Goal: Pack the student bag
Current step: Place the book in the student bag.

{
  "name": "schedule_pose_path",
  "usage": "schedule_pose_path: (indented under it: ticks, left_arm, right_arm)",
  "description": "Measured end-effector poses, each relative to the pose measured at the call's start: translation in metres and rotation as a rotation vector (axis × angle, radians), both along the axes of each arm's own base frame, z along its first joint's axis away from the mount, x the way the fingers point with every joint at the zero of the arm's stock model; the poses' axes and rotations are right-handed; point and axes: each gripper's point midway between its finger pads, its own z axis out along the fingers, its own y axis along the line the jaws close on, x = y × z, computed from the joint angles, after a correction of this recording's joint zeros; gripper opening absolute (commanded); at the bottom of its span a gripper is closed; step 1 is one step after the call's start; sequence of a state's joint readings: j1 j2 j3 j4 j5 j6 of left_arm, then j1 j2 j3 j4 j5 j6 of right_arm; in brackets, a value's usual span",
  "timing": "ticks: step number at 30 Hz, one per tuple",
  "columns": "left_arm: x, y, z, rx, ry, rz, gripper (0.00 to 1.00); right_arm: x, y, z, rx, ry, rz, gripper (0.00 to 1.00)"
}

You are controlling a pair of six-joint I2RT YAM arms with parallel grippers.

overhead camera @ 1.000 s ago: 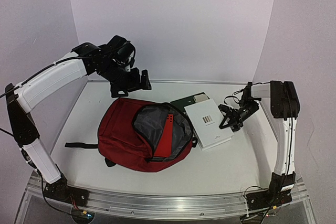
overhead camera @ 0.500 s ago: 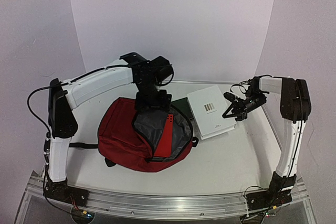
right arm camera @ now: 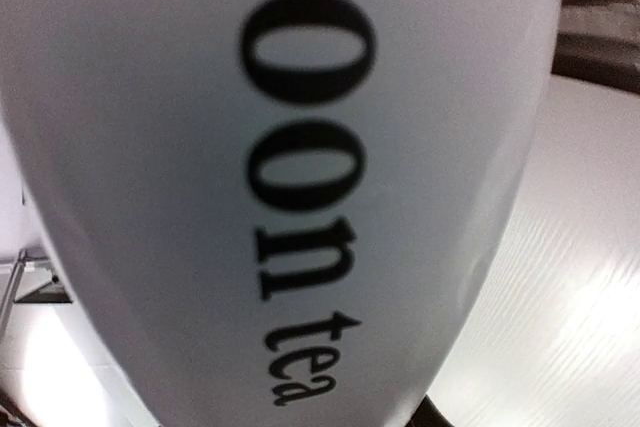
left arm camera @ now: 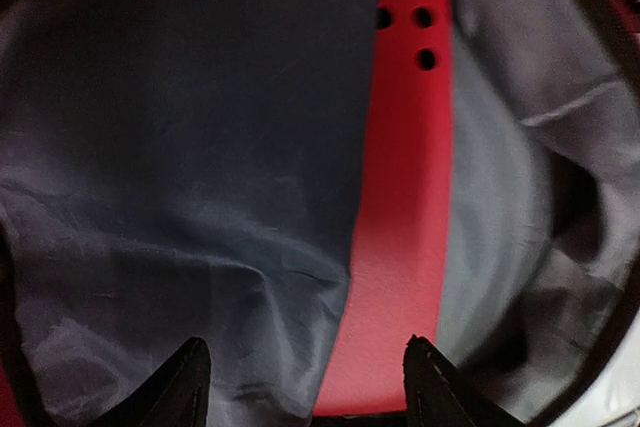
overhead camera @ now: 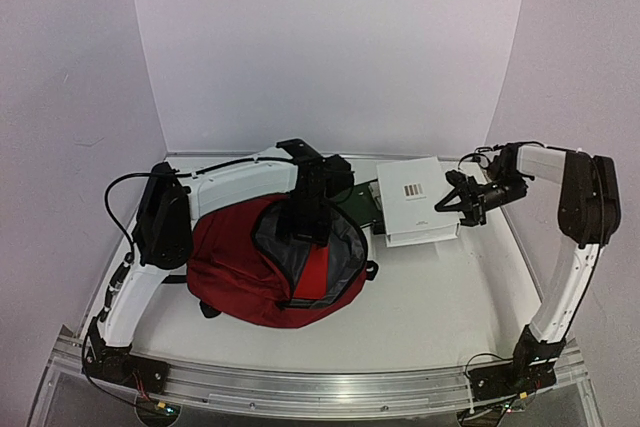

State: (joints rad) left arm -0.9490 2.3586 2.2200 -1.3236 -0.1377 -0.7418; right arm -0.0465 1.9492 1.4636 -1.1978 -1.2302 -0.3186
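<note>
Student bag (overhead camera: 235,267) lying left of centre on the surface (overhead camera: 440,297), mouth unzipped and facing up, grey lining showing, red folder (overhead camera: 318,272) standing inside. Left pincer (left arm camera: 305,387) lowered into the mouth, fingers parted, nothing held between them, only lining and the punched folder beyond the tips. Right pincer (overhead camera: 462,202) toward the far right corner, clamped on the right edge of a white book (overhead camera: 415,212) with a barcode on top. Dark green book (overhead camera: 358,197) partly hidden by the white one, just beside the bag's far rim. Blurred black lettering on the white cover filling the right wrist view.
</note>
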Motion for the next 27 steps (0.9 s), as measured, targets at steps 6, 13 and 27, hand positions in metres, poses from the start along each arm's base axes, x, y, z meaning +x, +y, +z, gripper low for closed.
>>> schedule_pose_path:
  ticks: [6, 13, 27]
  left_arm:
    - [0.000, 0.009, -0.018, 0.058, 0.007, 0.035, 0.59]
    - [-0.002, 0.012, -0.024, 0.073, 0.018, 0.043, 0.57]
    - [-0.008, 0.018, -0.049, 0.119, 0.062, 0.042, 0.00]
  right_arm:
    - [0.000, -0.006, 0.023, -0.086, -0.038, -0.168, 0.00]
    - [0.001, -0.007, 0.020, -0.081, -0.028, -0.232, 0.00]
    - [-0.013, 0.012, 0.029, -0.038, -0.031, -0.247, 0.00]
